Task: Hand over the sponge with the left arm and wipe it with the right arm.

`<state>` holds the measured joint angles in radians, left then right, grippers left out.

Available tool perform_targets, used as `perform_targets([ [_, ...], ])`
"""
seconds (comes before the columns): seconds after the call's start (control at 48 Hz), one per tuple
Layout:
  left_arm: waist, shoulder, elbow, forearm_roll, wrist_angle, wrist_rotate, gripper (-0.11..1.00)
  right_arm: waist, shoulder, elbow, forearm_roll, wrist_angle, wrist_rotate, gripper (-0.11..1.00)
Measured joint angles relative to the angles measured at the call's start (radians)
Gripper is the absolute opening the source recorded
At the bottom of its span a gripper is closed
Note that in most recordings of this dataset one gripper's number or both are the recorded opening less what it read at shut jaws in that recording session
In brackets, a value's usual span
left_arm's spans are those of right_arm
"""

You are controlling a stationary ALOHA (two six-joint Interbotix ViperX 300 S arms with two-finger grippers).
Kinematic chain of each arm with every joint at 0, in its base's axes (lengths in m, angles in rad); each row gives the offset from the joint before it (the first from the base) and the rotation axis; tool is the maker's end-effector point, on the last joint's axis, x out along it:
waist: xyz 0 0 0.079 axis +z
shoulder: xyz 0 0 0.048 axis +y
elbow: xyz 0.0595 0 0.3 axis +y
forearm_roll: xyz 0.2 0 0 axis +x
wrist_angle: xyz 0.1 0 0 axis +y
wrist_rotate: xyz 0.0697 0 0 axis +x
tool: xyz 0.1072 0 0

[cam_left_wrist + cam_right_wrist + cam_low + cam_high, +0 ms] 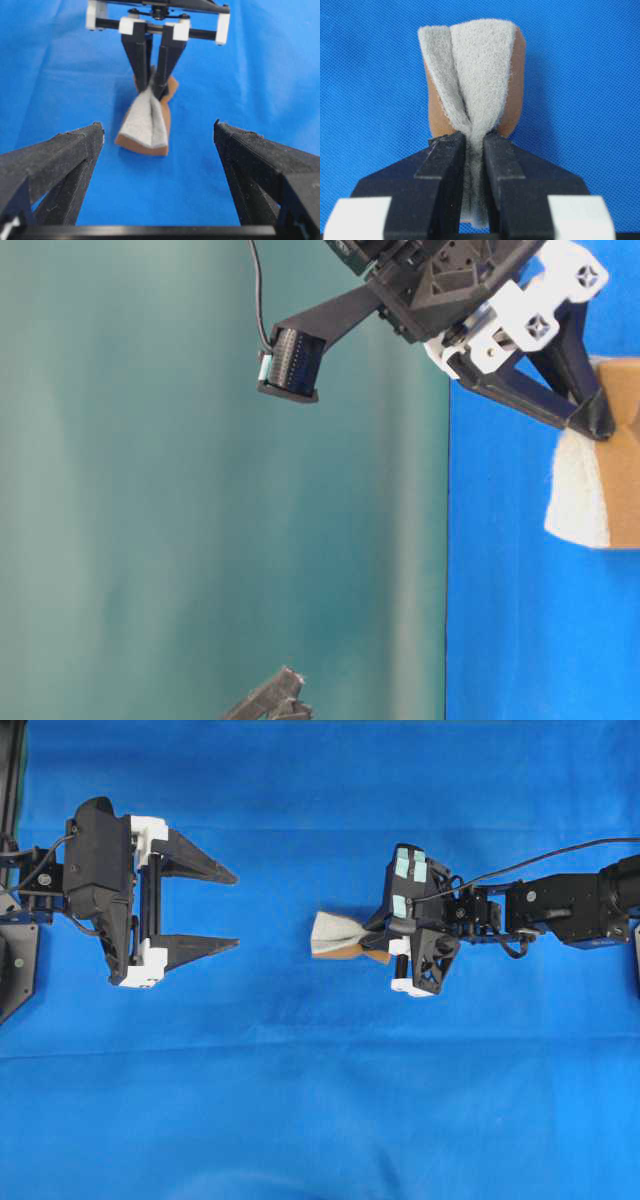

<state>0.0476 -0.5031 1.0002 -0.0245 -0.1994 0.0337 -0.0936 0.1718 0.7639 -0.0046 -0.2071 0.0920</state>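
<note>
Because the sponge (470,75) creases deeply where the right gripper (372,937) jaws pinch it at frame center, treat it as soft and light; regrip its broad faces. Tabletop (320,1100) contact is unclear. Left gripper (230,910) jaws stand spread.

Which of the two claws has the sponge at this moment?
The right claw, the one with teal patches, is pinched shut on the sponge, creasing it. The left claw stands wide open and empty, apart from it.
</note>
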Motion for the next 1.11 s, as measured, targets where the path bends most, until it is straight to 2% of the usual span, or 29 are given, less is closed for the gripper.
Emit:
perform_targets([
  [0.209, -0.002, 0.0, 0.0, 0.0, 0.0, -0.005, 0.88, -0.055, 0.002, 0.0, -0.002, -0.003, -0.008, 0.16],
  [0.459, -0.002, 0.0, 0.0, 0.002, 0.0, -0.003, 0.88, -0.207, 0.002, 0.0, -0.018, -0.005, -0.015, 0.16],
  [0.605, -0.002, 0.0, 0.0, 0.0, 0.0, -0.003, 0.88, -0.262, 0.002, 0.0, -0.028, -0.005, -0.017, 0.16],
  [0.917, -0.002, 0.0, 0.0, 0.0, -0.002, -0.006, 0.88, -0.253, 0.002, 0.0, -0.028, -0.006, -0.006, 0.16],
  [1.105, -0.002, 0.0, 0.0, 0.0, 0.0, -0.003, 0.88, -0.172, 0.002, 0.005, 0.006, -0.008, 0.002, 0.16],
])
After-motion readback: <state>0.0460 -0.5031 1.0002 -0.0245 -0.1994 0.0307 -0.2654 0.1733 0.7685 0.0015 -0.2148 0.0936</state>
